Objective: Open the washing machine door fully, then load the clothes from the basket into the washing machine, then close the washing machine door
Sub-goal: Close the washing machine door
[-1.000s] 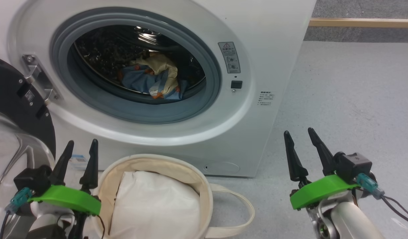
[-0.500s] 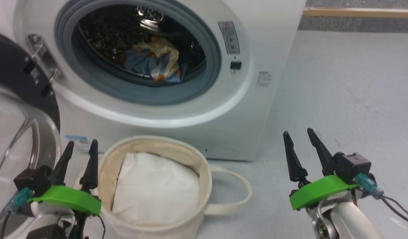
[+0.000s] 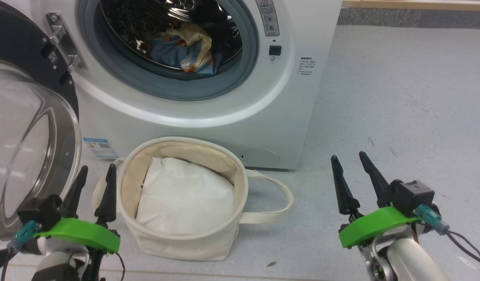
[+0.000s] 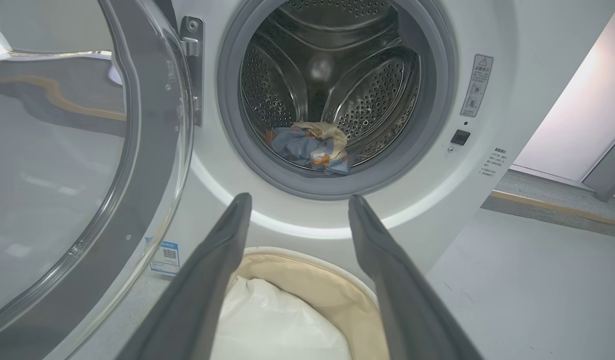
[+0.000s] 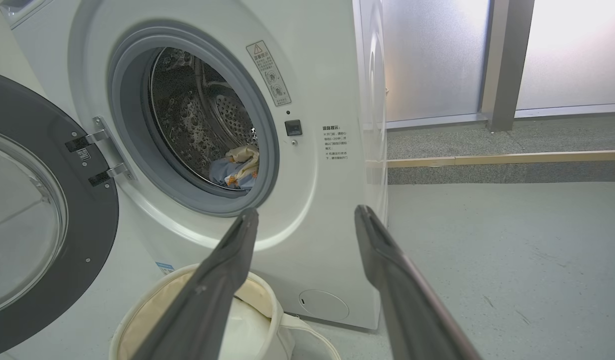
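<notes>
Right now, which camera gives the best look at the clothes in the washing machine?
The head view: the clothes show largest, blue with cream and orange, low in the drum. The left wrist view looks straight in but shows them smaller; the right wrist view sees them slantwise, partly behind the seal.

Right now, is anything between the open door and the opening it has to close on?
Nothing hangs over the gasket; the clothes lie inside the drum. The basket stands on the floor below it, close beside the door, and might catch its lower rim.

Basket (image 3: 177,246), washing machine (image 3: 298,117) on floor (image 3: 400,97)
</notes>
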You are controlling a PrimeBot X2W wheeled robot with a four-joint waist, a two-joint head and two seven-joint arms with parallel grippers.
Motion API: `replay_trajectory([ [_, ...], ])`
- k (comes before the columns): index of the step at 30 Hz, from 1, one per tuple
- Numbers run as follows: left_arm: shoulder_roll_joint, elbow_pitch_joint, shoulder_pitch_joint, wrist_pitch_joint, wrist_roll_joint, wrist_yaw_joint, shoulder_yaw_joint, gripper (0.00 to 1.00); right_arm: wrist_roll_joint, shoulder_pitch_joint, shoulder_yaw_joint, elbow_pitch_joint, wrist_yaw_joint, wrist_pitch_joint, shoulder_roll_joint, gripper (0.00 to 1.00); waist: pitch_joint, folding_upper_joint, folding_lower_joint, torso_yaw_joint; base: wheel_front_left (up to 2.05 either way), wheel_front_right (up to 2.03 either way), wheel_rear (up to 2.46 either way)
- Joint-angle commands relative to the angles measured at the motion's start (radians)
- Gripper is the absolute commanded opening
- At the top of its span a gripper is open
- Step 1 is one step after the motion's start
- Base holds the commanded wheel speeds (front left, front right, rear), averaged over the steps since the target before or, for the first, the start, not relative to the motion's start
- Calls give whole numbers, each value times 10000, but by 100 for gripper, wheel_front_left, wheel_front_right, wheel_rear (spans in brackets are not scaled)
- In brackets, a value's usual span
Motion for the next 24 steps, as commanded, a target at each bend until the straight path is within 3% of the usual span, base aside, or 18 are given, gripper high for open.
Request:
replay_trajectory([
  [1,225,-398,-371,-120,10,-56,365,100,55,-190,211,-273,4,-124,27,100,1,0,0,12,-14,14,0],
  [13,209,-397,-286,-120,46,-56,321,100,141,-210,273,-193,4,-124,53,100,-121,0,0,208,0,0,0],
  [24,83,-149,-120,-120,185,-52,703,100,306,-140,424,-53,4,-124,32,100,-484,0,0,1229,0,0,0],
])
